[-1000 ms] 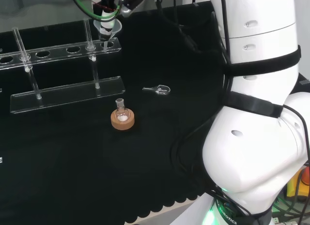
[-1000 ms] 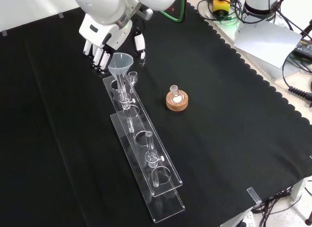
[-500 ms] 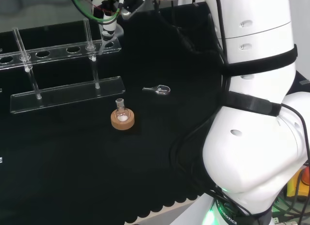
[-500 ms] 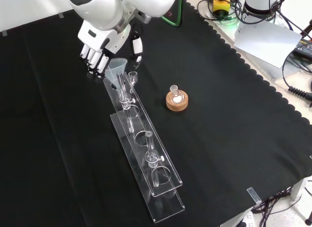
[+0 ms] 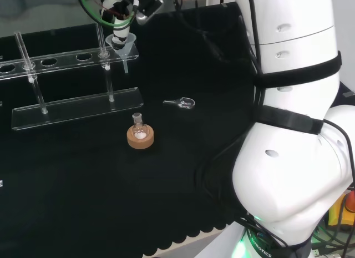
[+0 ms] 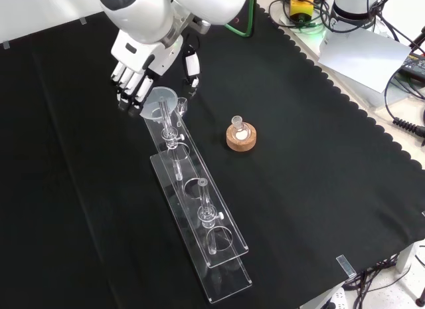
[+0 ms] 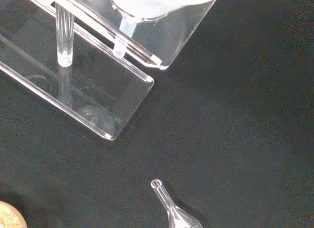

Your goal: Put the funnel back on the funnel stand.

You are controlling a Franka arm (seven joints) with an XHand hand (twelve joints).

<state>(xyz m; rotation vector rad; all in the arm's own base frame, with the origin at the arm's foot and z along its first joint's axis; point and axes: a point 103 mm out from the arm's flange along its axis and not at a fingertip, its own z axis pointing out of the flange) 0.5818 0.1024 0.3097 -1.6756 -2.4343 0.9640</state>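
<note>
black cloth covers the table (image 6: 319, 189), where a long clear acrylic funnel stand (image 6: 199, 209) with a row of round holes lies lengthwise in the front view, and the clear plastic funnel (image 6: 160, 99) sits in the hole at its far end, stem hanging down through the top plate. the black and white hand (image 6: 136, 60) hovers just beyond that end, its fingers (image 6: 126, 83) nearly straight and pointing down beside the funnel's rim, though whether they touch it i cannot tell. to the right in the front view a small round glass flask (image 6: 240, 129) stands in a cork ring (image 6: 241, 140), and in the head view a small clear glass scoop (image 5: 181, 103) lies on the cloth nearby.
</note>
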